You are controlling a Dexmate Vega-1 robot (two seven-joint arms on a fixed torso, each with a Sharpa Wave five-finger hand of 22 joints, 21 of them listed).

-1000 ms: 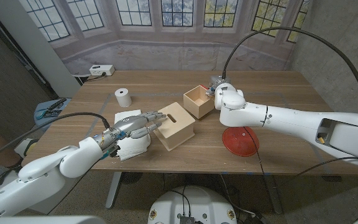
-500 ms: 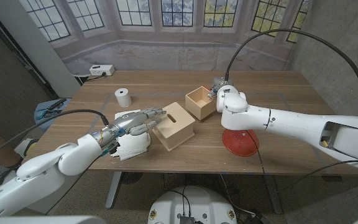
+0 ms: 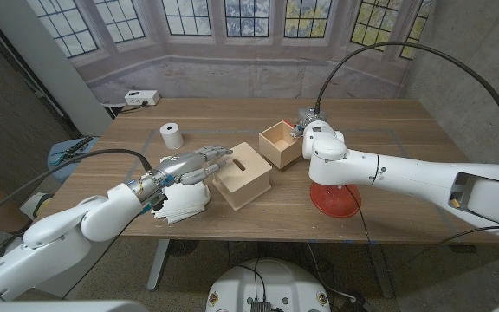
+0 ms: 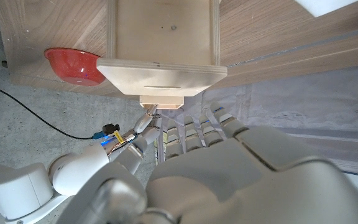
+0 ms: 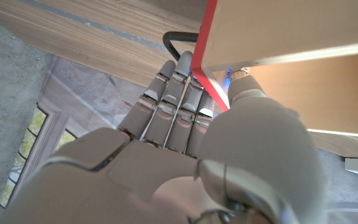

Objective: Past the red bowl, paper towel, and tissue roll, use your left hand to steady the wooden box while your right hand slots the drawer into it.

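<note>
Head view: left hand (image 3: 191, 167) (fingers extended together) hovered just above the slotted pale wooden box (image 3: 243, 175); right hand (image 3: 305, 124), grip unclear, met the open wooden drawer (image 3: 279, 142).

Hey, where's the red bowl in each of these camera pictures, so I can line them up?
Head view: the red bowl sits near the table's front edge, under the right arm.
Left wrist view: it shows beyond the wooden box, by the table's edge.
Right wrist view: I cannot make out a bowl.
Shared landmark: the wooden box, between the two hands in the head view.
</note>
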